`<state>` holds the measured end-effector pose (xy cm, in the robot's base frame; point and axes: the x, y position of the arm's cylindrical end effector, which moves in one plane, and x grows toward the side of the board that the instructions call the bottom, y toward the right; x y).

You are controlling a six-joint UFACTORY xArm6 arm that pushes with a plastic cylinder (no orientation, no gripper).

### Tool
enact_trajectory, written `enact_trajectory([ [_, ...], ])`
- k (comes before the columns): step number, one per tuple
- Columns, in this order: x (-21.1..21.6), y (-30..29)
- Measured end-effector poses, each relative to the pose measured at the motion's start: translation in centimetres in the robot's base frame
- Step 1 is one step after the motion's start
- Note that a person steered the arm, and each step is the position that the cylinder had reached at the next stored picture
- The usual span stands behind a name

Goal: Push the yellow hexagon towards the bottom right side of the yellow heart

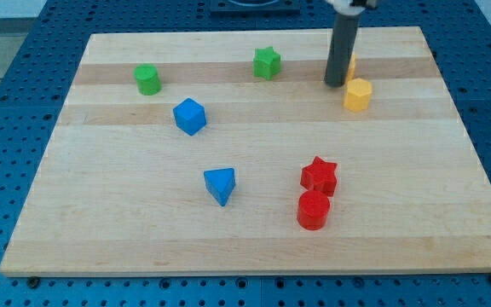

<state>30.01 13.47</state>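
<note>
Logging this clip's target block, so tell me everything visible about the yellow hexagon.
The yellow hexagon is a small, matte, solid-looking six-sided block, standing flat on the wooden board near the view's top right. My tip sits just to its upper left, close by; contact cannot be confirmed. Behind the rod, a sliver of another yellow block shows, touching or almost touching the hexagon. Nothing else is near it.

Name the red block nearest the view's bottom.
The red cylinder. It sits just below the red star, touching or almost touching it.
</note>
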Motion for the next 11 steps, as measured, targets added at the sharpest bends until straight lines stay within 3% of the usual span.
enact_trajectory([
  [1,-3.6,3.4],
  [2,-1.0,-0.7],
  [3,5.8,-4.9],
  [4,9.2,-3.9],
  [6,3.6,7.9],
  [7,4.3,9.0],
  [9,-7.2,20.0],
  [11,-5.6,9.9],
])
